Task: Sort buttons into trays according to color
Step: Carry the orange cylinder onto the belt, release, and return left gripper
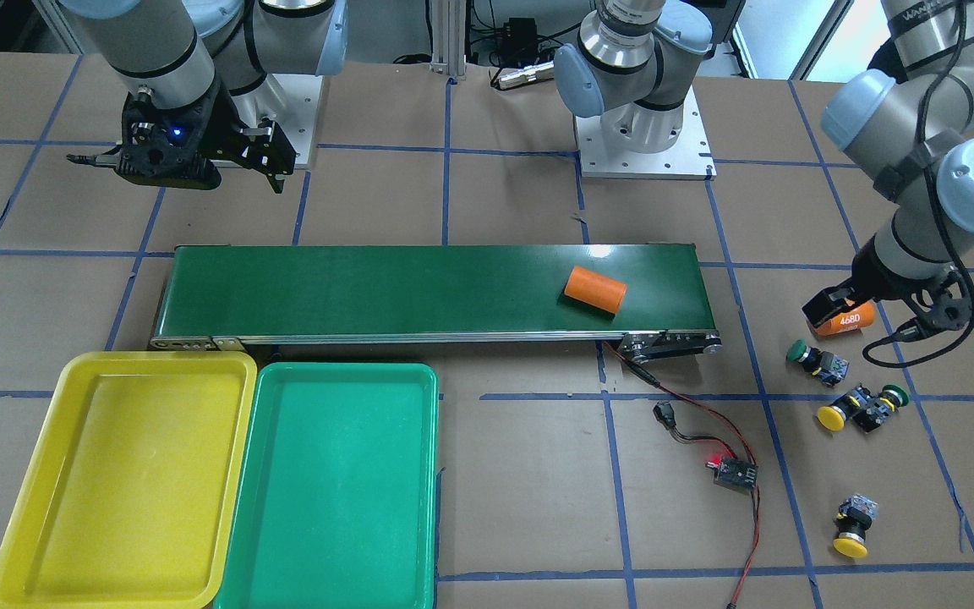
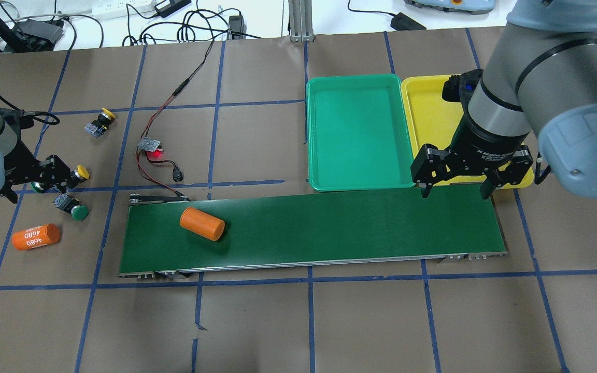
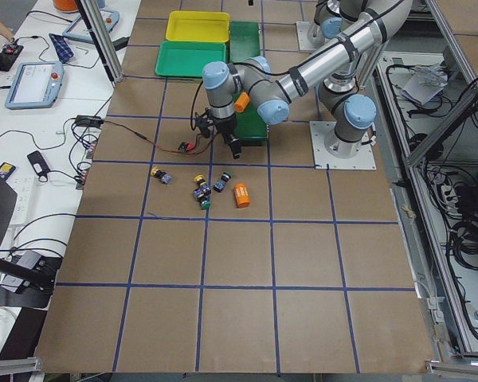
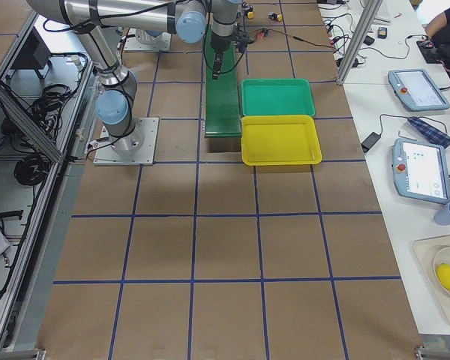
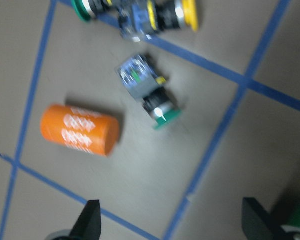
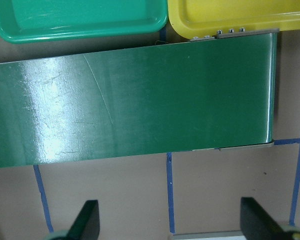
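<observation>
Four buttons lie on the table at my left end. In the front-facing view these are a green one (image 1: 815, 359), a yellow one (image 1: 840, 409) touching a green one (image 1: 883, 403), and a lone yellow one (image 1: 852, 528). My left gripper (image 2: 37, 181) hovers over them, open and empty. Its wrist view shows a green button (image 5: 151, 96) ahead of the open fingers (image 5: 91, 220). The yellow tray (image 1: 73, 474) and green tray (image 1: 331, 482) lie side by side, empty. My right gripper (image 2: 455, 191) hangs open and empty over the belt end by the trays.
A long dark-green conveyor belt (image 2: 329, 228) carries an orange cylinder (image 2: 202, 224). A second orange cylinder marked 4680 (image 2: 35, 237) lies beside the buttons. A small circuit board with red and black wires (image 2: 153, 147) lies near the belt's end.
</observation>
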`<state>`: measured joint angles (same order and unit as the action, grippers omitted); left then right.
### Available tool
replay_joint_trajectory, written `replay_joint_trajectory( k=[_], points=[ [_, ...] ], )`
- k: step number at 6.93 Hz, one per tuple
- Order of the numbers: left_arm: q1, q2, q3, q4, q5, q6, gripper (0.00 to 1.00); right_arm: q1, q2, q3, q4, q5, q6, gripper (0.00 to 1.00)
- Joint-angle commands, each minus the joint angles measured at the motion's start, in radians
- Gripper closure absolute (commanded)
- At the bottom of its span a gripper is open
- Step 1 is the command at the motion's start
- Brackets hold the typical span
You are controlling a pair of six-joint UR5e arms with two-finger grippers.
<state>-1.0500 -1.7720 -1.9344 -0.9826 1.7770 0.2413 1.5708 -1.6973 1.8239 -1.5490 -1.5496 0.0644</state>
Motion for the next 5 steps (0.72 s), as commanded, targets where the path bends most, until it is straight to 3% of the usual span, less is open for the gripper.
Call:
replay_joint_trajectory(
  k=[1,2,4,5],
  points=[
    [0.027,-0.101,-0.011,0.192,-0.091,0.105,0.00,0.000,-0.001,0.002,0.004,-0.003,0.000,0.00],
    [0.027,-0.136,-0.017,0.217,-0.144,0.070,0.00,0.000,-0.001,0.011,0.001,-0.001,0.000,0.00],
    [0.059,-0.167,-0.043,0.245,-0.143,0.066,0.01,0.000,-0.001,0.018,0.001,-0.003,0.000,0.00],
    [0.061,-0.179,-0.046,0.245,-0.143,0.069,0.11,0.000,-0.002,0.018,0.001,-0.003,0.000,0.00]
  ],
)
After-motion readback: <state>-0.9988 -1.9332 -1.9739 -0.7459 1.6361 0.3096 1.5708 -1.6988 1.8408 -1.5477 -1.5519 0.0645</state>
